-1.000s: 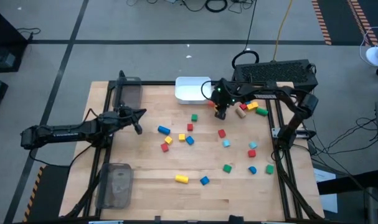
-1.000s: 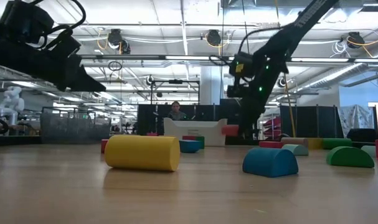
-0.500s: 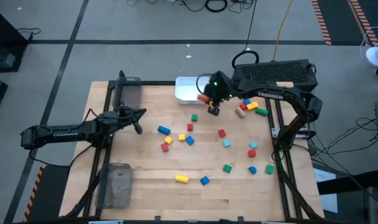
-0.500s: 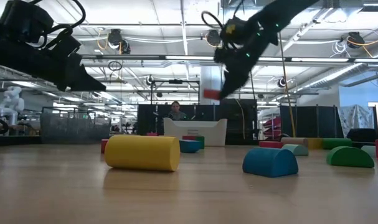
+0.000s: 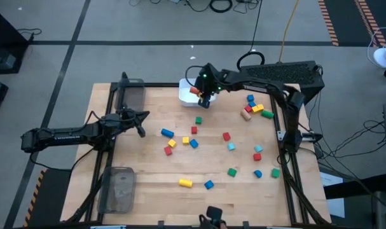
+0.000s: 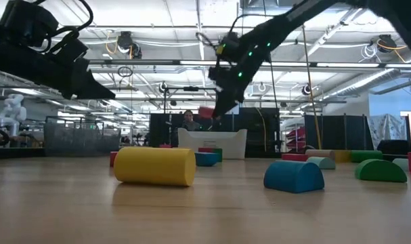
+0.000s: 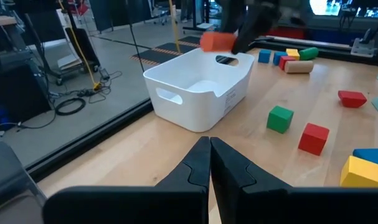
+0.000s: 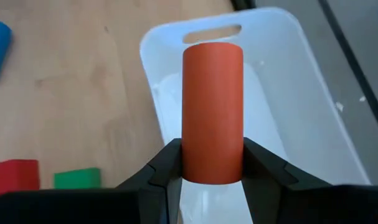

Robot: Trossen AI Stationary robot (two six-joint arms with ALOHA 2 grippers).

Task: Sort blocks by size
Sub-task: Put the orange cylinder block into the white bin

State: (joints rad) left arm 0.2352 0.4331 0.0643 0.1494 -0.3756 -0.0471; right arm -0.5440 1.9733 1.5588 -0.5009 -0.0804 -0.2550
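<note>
My right gripper (image 5: 203, 97) hangs over the white bin (image 5: 184, 95) at the table's far edge, shut on a red cylinder block (image 8: 212, 106), which also shows in the left wrist view (image 7: 217, 41) and the low view (image 6: 206, 112). Many coloured blocks lie flat on the wooden table, among them a yellow cylinder (image 5: 185, 182) and a blue half-round (image 6: 293, 177). My left gripper (image 5: 141, 131) waits shut above the table's left side, touching nothing; its fingertips (image 7: 209, 142) meet. My right gripper pinches the red cylinder's curved sides (image 8: 187, 163) near one end between its two fingers (image 8: 165, 167). The fingers slant down from the table's right and lie across the cylinder, which sticks out past them. The cylinder is lifted clear, above the bin's opening (image 8: 263, 118).
Two clear grey trays stand along the left edge, one far (image 5: 134, 95) and one near (image 5: 119, 189). A cluster of blocks (image 5: 253, 108) lies at the far right, and others are scattered over the middle and right (image 5: 256, 156). The near left of the table top (image 5: 148, 197) holds the near tray.
My right gripper has risen from the table with the red cylinder and carried it toward the left and far edge, from beside the far-right blocks to above the white bin. The cylinder has been lifted clear and stays between the fingers.
</note>
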